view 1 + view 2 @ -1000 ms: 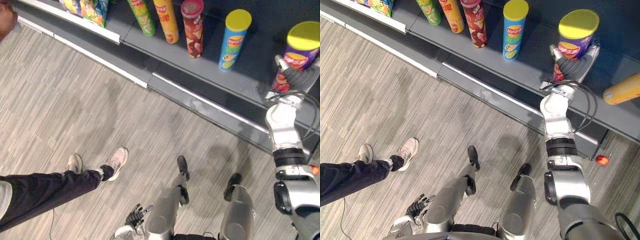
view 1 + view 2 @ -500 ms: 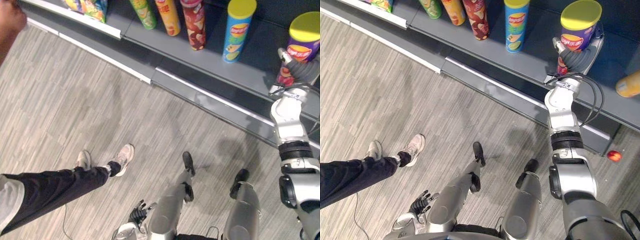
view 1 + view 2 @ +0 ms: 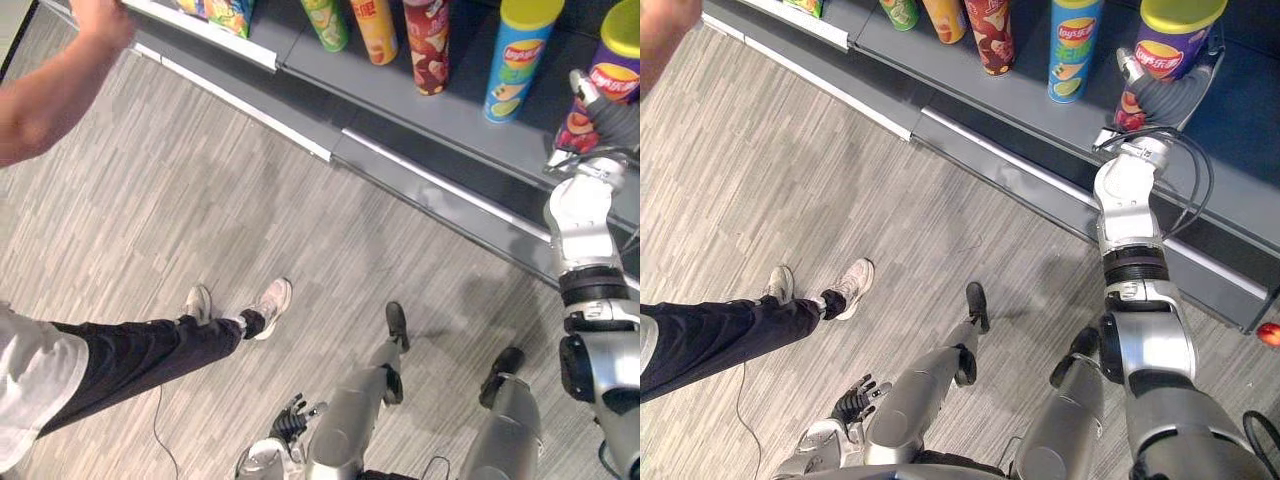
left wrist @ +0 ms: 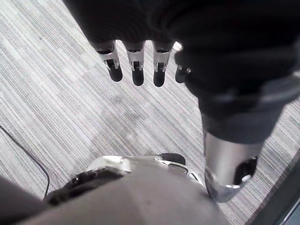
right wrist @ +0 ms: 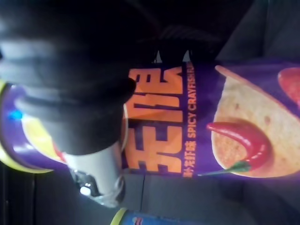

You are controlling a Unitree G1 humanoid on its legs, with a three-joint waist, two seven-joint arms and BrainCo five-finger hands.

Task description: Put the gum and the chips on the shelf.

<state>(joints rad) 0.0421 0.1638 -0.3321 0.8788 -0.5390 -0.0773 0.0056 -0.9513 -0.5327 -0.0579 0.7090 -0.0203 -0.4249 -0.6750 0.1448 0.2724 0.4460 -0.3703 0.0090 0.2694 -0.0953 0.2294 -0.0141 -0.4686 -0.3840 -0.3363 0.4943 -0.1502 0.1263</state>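
The right hand [image 3: 1155,97] stayed curled round the purple cylindrical chips can with the yellow lid [image 3: 1178,45], thumb across its printed side. The can seemed to stand upright on the dark grey metal shelf [image 3: 1035,112], near a blue can with a yellow lid [image 3: 1072,50]. Against the shelf it had moved a little closer to the blue can, and the camera had shifted. The chips looked placed, so letting go was the likely next step. The left hand [image 3: 855,400] hung low, fingers relaxed and empty; the gum was in neither hand. A person's bare arm [image 3: 55,95] had reached in near the shelf's far end.
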